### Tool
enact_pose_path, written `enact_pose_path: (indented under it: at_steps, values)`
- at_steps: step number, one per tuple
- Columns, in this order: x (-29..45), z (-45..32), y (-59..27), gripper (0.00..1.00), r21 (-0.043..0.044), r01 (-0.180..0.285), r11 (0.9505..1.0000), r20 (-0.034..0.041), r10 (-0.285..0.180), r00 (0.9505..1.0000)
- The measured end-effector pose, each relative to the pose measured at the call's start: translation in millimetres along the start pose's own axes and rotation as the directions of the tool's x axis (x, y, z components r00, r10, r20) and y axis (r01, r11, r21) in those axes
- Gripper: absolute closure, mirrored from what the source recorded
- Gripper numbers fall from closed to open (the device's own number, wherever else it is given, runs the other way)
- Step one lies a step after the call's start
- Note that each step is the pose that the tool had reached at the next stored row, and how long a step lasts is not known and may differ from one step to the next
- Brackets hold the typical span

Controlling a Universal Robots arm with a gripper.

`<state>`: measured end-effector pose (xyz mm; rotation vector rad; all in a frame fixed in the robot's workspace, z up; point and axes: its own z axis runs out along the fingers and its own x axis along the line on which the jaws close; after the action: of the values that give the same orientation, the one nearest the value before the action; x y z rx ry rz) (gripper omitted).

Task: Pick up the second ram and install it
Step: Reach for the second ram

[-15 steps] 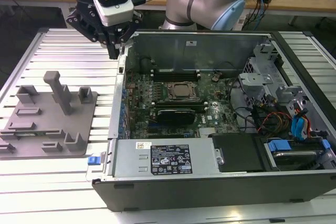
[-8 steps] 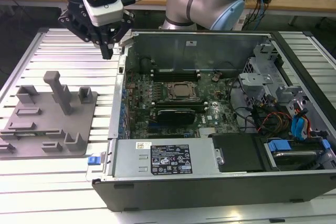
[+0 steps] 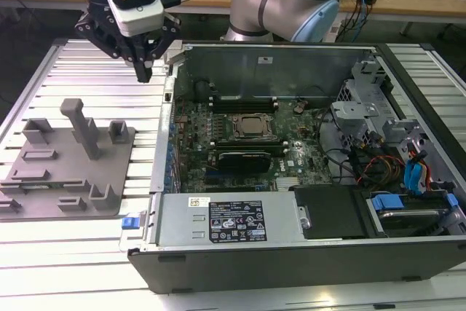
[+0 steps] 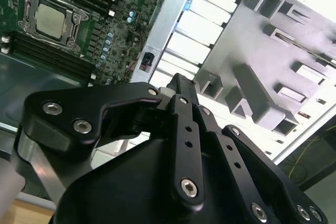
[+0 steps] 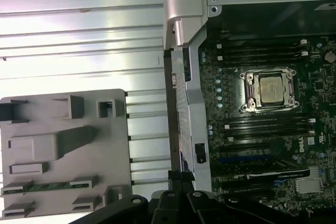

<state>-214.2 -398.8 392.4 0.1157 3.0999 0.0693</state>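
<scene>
fingers [image 3: 144,63] of the gripper [image 3: 145,75] look pinched together, empty. second ram [image 5: 50,186] lies in the holder plate [image 3: 116,169], nine o'clock of the computer case [image 3: 291,260] in the exterior view. we judge it light, brittle; grip its long edges.

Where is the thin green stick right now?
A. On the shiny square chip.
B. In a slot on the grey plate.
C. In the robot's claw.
B: in the first wrist view the second ram lies in a slot of the grey holder plate.
</scene>
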Motion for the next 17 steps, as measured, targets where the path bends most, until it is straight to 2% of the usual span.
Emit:
enact_pose_path:
  at_steps: [6,17]
  values:
    - [6.8,0.0,-0.5,0.92,0.0000,0.000,1.0000,0.0000,0.000,1.0000]
    - [40.6,0.5,-3.1,0.92,0.0000,0.000,1.0000,0.0000,0.000,1.0000]
